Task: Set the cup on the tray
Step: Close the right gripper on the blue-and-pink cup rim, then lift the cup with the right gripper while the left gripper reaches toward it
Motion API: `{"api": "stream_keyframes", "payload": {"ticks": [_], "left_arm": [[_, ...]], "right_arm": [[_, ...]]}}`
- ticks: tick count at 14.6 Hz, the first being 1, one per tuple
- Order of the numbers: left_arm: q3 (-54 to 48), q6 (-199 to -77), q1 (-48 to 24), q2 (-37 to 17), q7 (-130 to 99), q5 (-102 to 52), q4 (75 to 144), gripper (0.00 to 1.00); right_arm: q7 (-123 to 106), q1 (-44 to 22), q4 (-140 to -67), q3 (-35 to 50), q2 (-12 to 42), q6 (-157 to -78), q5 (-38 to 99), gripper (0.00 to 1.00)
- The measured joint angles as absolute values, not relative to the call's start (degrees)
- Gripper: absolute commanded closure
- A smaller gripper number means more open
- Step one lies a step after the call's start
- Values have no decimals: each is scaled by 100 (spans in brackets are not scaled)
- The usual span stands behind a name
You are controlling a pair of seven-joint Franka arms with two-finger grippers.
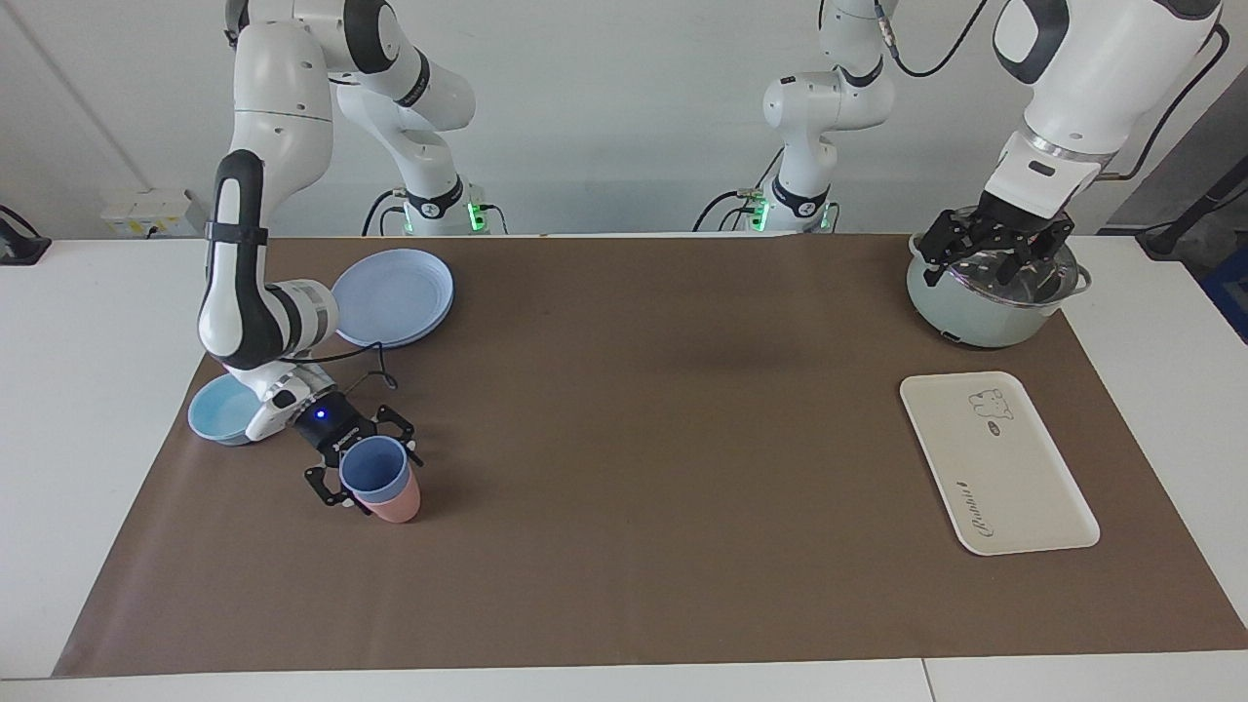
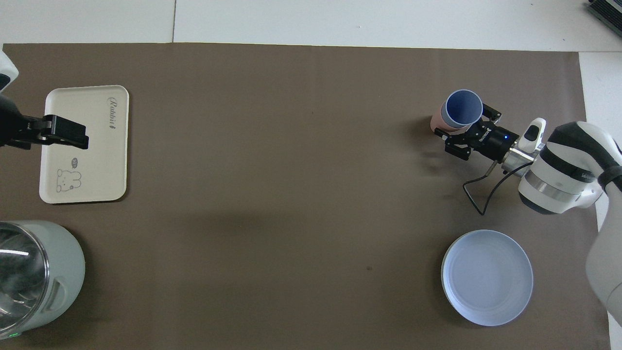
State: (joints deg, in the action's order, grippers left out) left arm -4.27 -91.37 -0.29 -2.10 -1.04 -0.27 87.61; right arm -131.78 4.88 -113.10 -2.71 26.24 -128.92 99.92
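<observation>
Blue cup (image 1: 374, 467) nested in half-hidden pink tumbler (image 1: 398, 502), between right claw's (image 1: 367, 461) spread fingers; left claw open and empty.

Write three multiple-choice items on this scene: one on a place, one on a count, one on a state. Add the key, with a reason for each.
1. Where is the tray?
A. Toward the right arm's end of the table
B. Under the pot
C. Toward the left arm's end, farther from the robots than the pot

2. How many cups are on the table?
A. One
B. Two
C. Three

3. How does the blue cup stand?
A. Upright inside the pink cup
B. On its side on the mat
C. Upright on the tray

Key:
1 C: the tray lies below the pot in the facing view, and the left end effector waits above that end of the table.
2 B: only a blue and a pink cup show.
3 A: the pink wall shows under the blue rim, with the right end effector at the pair.
</observation>
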Motion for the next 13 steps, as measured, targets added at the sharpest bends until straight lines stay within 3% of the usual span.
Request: {"api": "stream_keyframes", "payload": {"ticks": [4, 7, 9, 13], "left_arm": [[-427, -9137, -29, -210, -104, -27, 8761, 0], [-426, -9137, -29, -210, -103, -27, 8761, 0], [-418, -9137, -26, -210, -104, -27, 8761, 0], [-387, -9193, -20, -210, -99, -27, 8761, 0]], "right_arm": [[-13189, 390, -11258, -258, 2506, -13457, 9993, 100], [-12138, -88, -11219, -245, 2120, -14398, 9662, 100], [-11001, -467, -11150, -239, 1853, -14838, 8925, 100], [-9092, -686, -11092, -239, 1438, -14953, 6860, 100]]}}
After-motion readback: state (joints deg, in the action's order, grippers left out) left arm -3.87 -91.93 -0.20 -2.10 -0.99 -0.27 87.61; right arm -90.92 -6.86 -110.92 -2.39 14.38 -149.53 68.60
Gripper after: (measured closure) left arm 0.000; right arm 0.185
